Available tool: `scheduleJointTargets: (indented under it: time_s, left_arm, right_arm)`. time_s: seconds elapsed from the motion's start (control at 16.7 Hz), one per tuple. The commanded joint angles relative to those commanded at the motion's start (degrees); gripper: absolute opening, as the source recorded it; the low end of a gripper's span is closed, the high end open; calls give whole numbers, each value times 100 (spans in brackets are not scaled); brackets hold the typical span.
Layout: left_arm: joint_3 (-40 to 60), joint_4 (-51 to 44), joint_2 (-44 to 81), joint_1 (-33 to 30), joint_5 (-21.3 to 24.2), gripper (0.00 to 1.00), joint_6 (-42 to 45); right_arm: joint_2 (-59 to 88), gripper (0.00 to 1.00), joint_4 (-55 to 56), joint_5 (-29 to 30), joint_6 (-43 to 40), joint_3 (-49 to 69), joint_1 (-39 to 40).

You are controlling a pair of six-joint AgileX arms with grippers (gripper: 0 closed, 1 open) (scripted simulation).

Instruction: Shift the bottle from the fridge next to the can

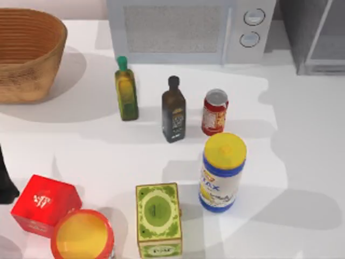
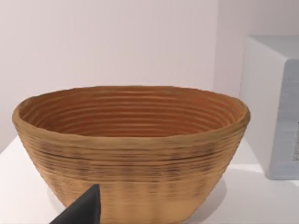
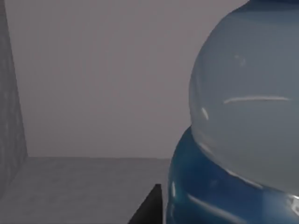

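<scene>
— Fingers on the right arm: spread or pinching? And where's the bottle at?

— Right fingers (image 3: 148, 207): honestly can't tell from my remote seat. The right wrist cam gives me one dark tip, just beside the bottle (image 3: 243, 116), and I can't say if it touches. The bottle sits right up against the lens, with its clear body above a blue label band. Behind it are the grey floor and back wall of the fridge (image 3: 93, 70), so it's inside the fridge.

— Left side?

— Left fingers (image 2: 81, 210): same deal, one dark tip, can't tell. Past it is the woven basket (image 2: 131, 154) on the white surface (image 1: 302, 162), and the microwave (image 2: 275, 107) is off to the side. The left arm (image 1: 5, 183) is parked at the top view's left edge.

— And the can?

— Going front to back on the top view: red tub with a yellow lid (image 1: 82, 234), red box (image 1: 45, 204) touching it, green box (image 1: 158, 218), then the blue-white canister (image 1: 222, 171). Just behind that stands the can (image 1: 214, 111), upright. The dark bottle (image 1: 173, 109) is just to its left and the olive oil bottle (image 1: 126, 96) is further left. The microwave and fridge line the back edge, with the fridge in the right corner, well apart from the can.
</scene>
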Motion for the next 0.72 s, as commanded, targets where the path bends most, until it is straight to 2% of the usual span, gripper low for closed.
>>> scheduleJointTargets:
  time_s: [0.36, 0.72]
  left_arm:
    - [0, 0, 0, 0, 0, 100, 0]
    - [0, 0, 0, 0, 0, 100, 0]
  right_arm:
    - [-1089, 0, 713, -268, -18, -1885, -266]
    - [-1234, 0, 822, -308, -10, -2103, -280]
